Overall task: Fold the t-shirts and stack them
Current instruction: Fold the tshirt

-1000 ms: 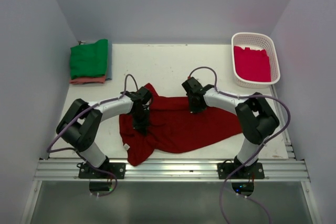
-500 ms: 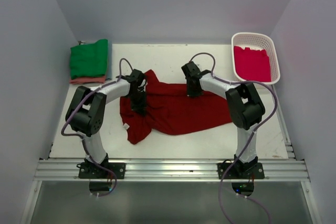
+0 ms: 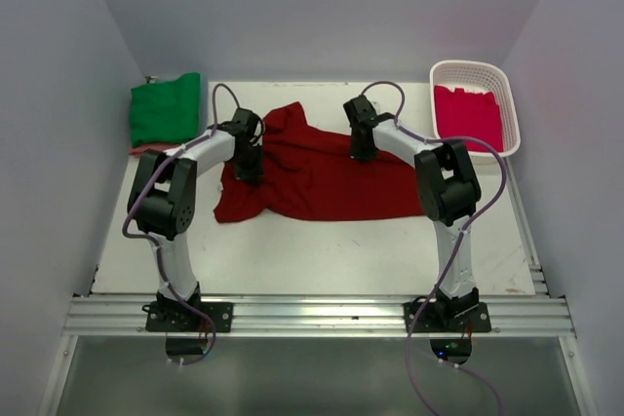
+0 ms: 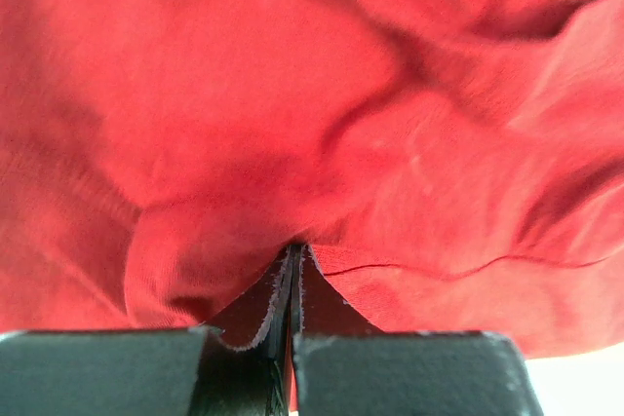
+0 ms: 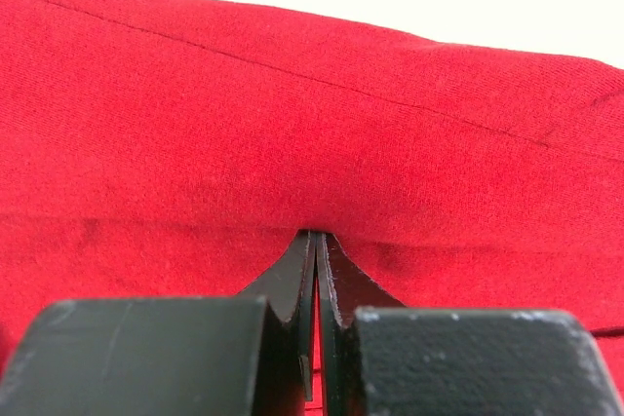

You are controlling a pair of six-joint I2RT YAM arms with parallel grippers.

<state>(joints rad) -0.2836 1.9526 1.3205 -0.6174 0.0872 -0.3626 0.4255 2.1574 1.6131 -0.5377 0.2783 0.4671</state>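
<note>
The left gripper [image 4: 294, 252] is shut, its jaws pressed together on a pinch of the dark red t-shirt [image 3: 322, 182] near the bunched far-left part. The right gripper [image 5: 317, 238] is clamped in the same way on the same shirt, just inside its far edge, where a stitched hem line can be seen. The two holds are well apart, probably so that the cloth between them can be pulled flat before any fold is made.

The shirt lies in the middle of the table [image 3: 322, 250], mostly spread, but wrinkles are seen on its left side and one flap hangs toward the near left.

A folded green t-shirt [image 3: 164, 112] is kept on a salmon-pink t-shirt [image 3: 146, 150] at the far left corner, presumably as the stack. A crimson-pink t-shirt [image 3: 468, 116] is kept in the white basket [image 3: 475, 70] at the far right; it is judged to be waiting its turn.
</note>
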